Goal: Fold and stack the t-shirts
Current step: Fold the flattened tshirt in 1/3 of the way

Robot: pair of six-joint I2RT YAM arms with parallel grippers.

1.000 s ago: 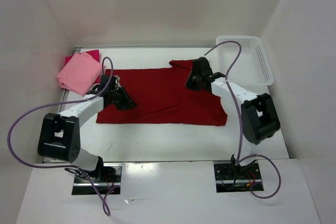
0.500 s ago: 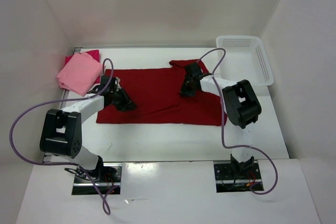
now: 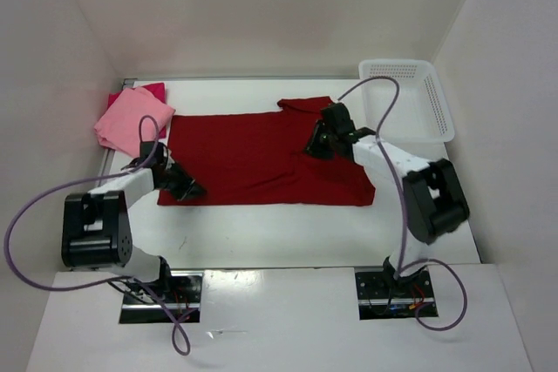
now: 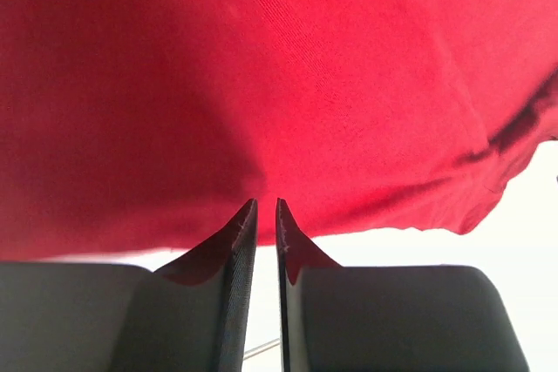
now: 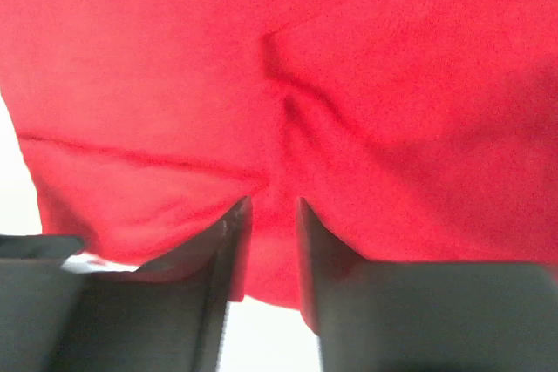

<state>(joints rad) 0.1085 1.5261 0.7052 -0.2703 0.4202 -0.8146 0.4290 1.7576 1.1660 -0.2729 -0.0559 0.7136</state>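
Dark red t-shirt (image 3: 253, 158): spread flat, tabletop (image 3: 288, 233) centre.
Light pink t-shirt (image 3: 131, 119): folded, lying on the magenta t-shirt (image 3: 155, 89), 10 o'clock corner.
Left gripper (image 3: 185, 189): at the dark red t-shirt's 8 o'clock hem, fingers nearly together, grasp cannot be told.
Right gripper (image 3: 314, 144): released, fingers parted over its 2 o'clock area.

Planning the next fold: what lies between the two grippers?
Only the dark red t-shirt, spread flat on the table: in the top view its cloth runs unbroken from the left gripper to the right gripper.
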